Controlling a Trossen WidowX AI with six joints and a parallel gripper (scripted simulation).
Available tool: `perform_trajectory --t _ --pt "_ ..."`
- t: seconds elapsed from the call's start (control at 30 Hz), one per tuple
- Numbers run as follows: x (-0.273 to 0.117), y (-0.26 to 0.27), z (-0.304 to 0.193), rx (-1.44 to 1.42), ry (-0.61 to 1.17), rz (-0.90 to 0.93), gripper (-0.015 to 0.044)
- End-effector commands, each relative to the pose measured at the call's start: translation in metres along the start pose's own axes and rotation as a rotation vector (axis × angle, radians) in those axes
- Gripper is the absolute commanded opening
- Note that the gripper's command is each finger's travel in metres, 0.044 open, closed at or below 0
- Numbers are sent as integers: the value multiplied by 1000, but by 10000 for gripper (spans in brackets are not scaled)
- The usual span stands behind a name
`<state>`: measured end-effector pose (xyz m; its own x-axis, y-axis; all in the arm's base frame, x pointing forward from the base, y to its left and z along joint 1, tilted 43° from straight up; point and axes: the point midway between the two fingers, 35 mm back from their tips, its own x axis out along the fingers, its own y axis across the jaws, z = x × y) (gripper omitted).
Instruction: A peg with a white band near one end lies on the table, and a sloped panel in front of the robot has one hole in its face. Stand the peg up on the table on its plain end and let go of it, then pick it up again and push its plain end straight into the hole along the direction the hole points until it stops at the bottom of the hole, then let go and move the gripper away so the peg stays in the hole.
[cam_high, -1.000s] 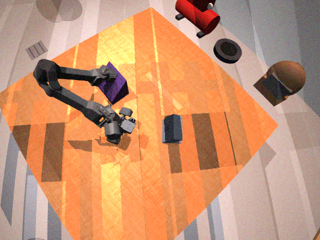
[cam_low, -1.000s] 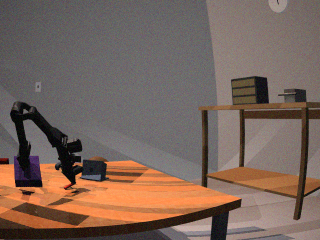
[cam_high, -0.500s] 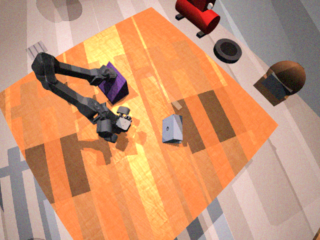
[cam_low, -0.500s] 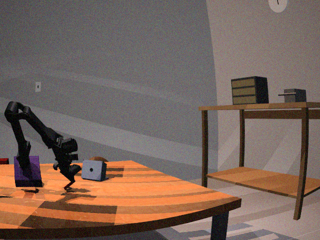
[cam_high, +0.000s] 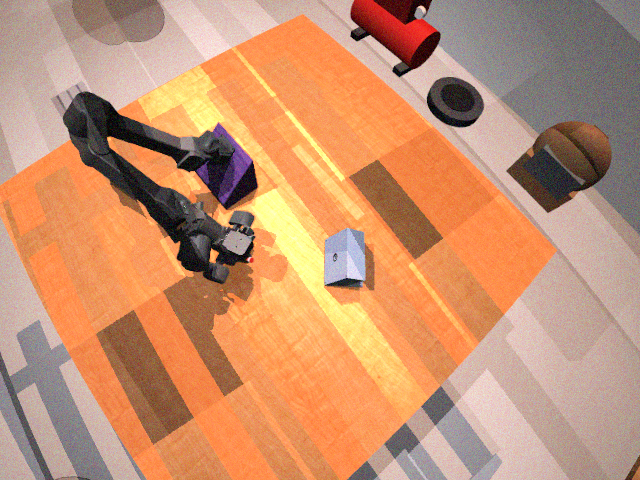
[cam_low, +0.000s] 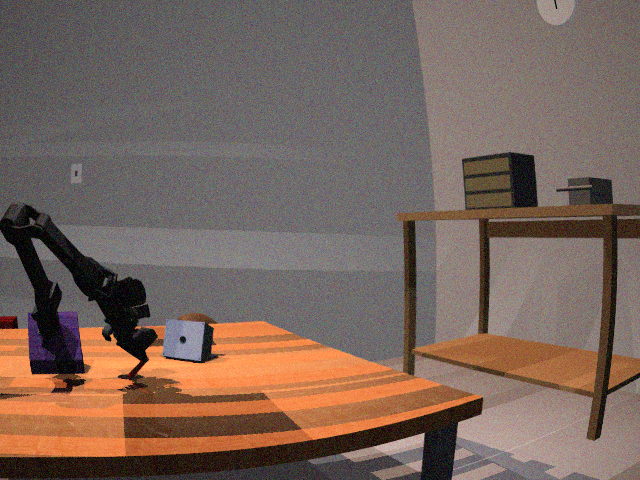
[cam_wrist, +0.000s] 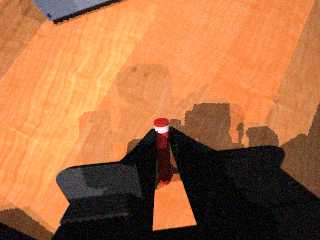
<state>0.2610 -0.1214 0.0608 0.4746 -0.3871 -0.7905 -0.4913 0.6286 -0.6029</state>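
Note:
The red peg (cam_high: 251, 259) (cam_low: 137, 368) (cam_wrist: 163, 150) has a white band near its upper end. My gripper (cam_low: 145, 360) (cam_wrist: 161, 131) is shut on it near the banded end. The peg slants in the exterior view, with its plain end down at or just above the table; whether it touches is unclear. The pale blue sloped panel (cam_high: 333, 271) (cam_low: 196, 330) (cam_wrist: 82, 6) stands on the table beyond the gripper. Its single round hole (cam_high: 334, 257) (cam_low: 182, 339) is empty and shows in the top and exterior views.
A purple wedge block (cam_high: 238, 178) (cam_low: 38, 338) stands on the table (cam_high: 289, 330) (cam_low: 217, 418) close beside the arm's base. A red cylinder (cam_high: 395, 33), a dark ring (cam_high: 435, 106) and a brown rounded object (cam_high: 578, 149) lie beyond the table's far edge.

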Motion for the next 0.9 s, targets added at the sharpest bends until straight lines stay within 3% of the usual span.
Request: perform_trajectory --t 0.0,0.87 --pt "-2 0 0 -4 -32 -1 49" --pt "-16 0 -11 -6 -257 -1 49"
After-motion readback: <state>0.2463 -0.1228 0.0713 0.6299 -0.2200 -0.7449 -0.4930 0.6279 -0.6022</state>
